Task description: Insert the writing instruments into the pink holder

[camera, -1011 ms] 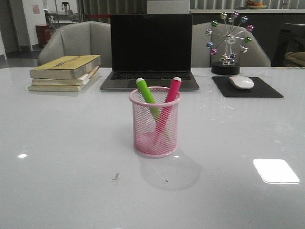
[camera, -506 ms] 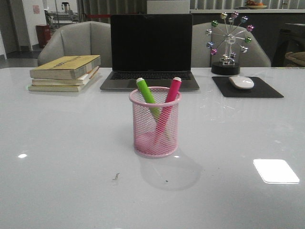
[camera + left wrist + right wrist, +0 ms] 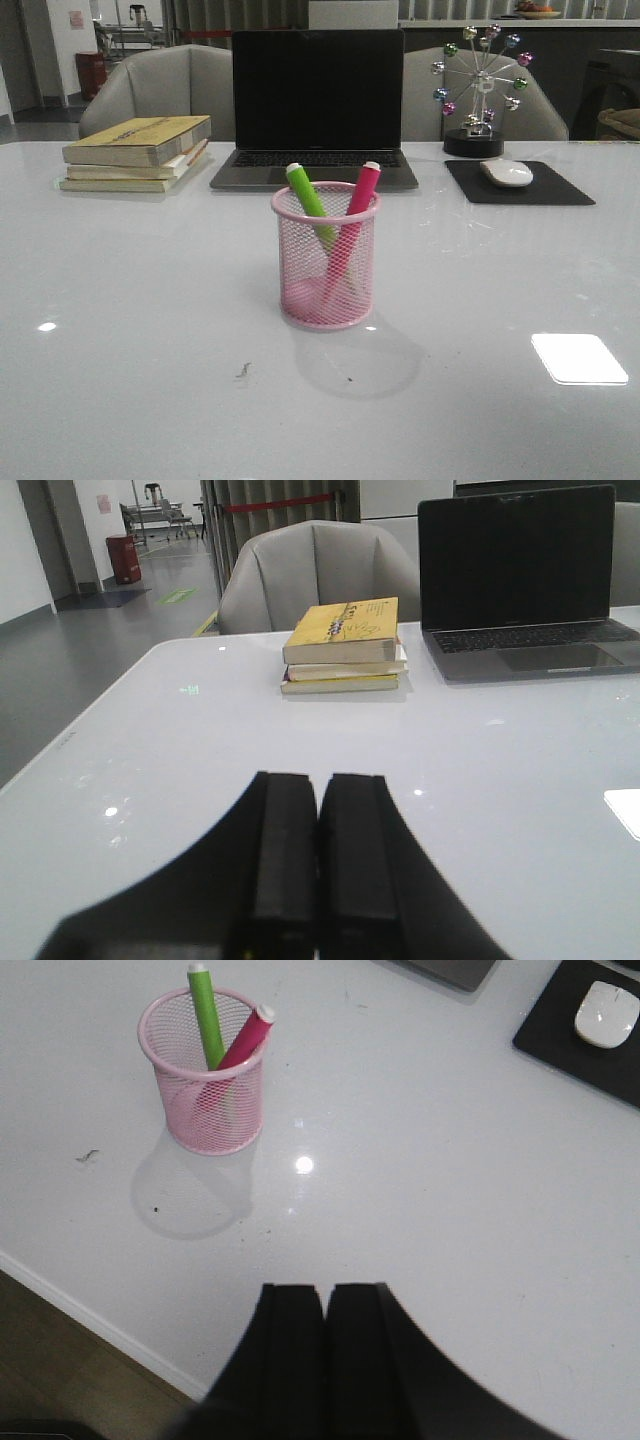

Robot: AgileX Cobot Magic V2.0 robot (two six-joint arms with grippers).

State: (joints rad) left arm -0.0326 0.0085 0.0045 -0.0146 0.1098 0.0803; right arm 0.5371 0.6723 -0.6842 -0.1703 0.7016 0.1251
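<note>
The pink cup (image 3: 326, 256) stands upright near the middle of the white worktop (image 3: 130, 300), well in from every edge. Both markers are inside it, leaning in opposite directions so that they cross within the mesh. The green marker (image 3: 307, 194) tilts toward the left edge of the worktop and the pink marker (image 3: 360, 195) toward the right edge; the white tip of each rises above the rolled rim.

Along the far edge of the worktop, a stack of books (image 3: 138, 152) lies toward the far left corner, an open laptop (image 3: 316, 105) with a dark screen sits behind the cup, and a black mouse pad (image 3: 520, 184) with a white mouse (image 3: 507, 172) lies toward the far right. A small ferris-wheel ornament (image 3: 478, 92) stands just behind the pad.

Neither arm appears in the front view. In its own wrist view the left pincer (image 3: 318, 865) has its two fingers pressed together with nothing between them, pointing over bare worktop toward the books. The right pincer (image 3: 325, 1355) is likewise closed and empty, above the near edge of the worktop and apart from the cup.
</note>
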